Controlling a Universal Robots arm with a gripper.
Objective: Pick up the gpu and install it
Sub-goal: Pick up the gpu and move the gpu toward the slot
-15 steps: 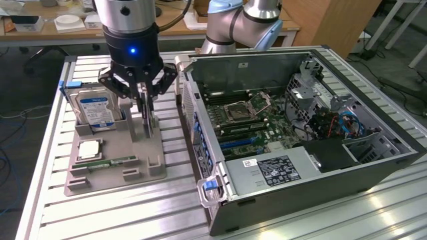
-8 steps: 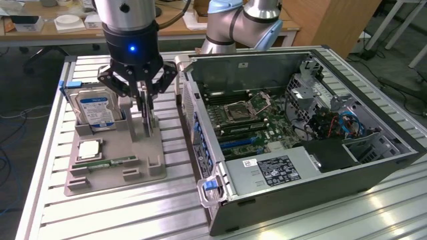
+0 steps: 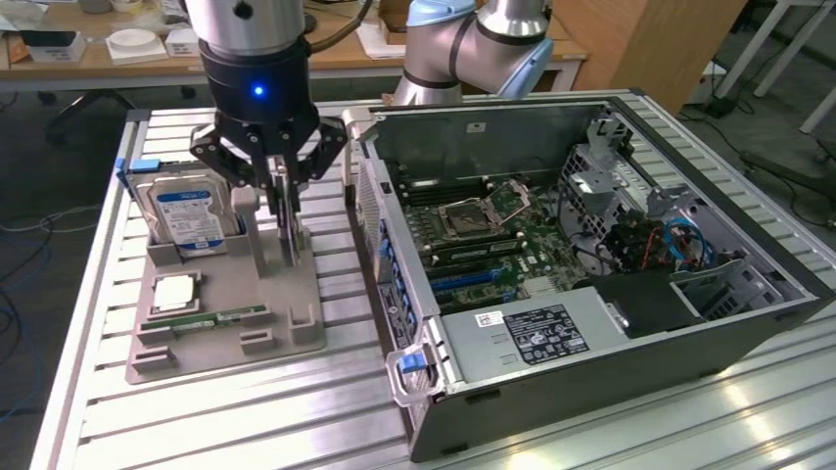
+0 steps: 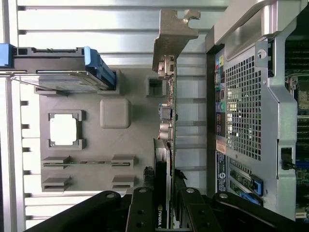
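Left of centre in the exterior view, the end effector [image 3: 282, 191] comes straight down over the grey fixture tray [image 3: 294, 328]. Its black linkage fingers [image 4: 142, 205] are pressed in on the gpu [image 3: 289, 240], one on each face. In the wrist view the end effector [image 4: 164, 195] pinches the card.

- The gpu [image 4: 170, 125] stands on edge: thin, dark, seen edge-on, small connectors along one side. I can't tell whether its lower edge is seated in the tray or clear of it.
- Its bracket [image 4: 171, 34] is bare stamped metal with a hooked tip, and reaches past the tray's edge over the worktop [image 3: 222, 421].
- The worktop is slatted aluminium with ribbed, shiny grooves.

Room to move:
- The computer case [image 3: 627, 333] fills the exterior view's right half, side open, green motherboard [image 3: 510, 235] exposed.
- Its perforated rear panel [image 4: 244, 111] runs parallel to the card, with a narrow strip of worktop between them.
- On the other side, toward the exterior view's left, the hard drive [image 3: 187, 211] stands upright in the tray. It is silver with a blue-white label and blue rails, and sits near the fingers but apart from them.
- Lower left in the exterior view, a square processor [image 3: 176, 292] lies flat in its recess. Just below it is the narrow green memory stick [image 3: 222, 317].

The tray is matte moulded grey with blocky raised slots.
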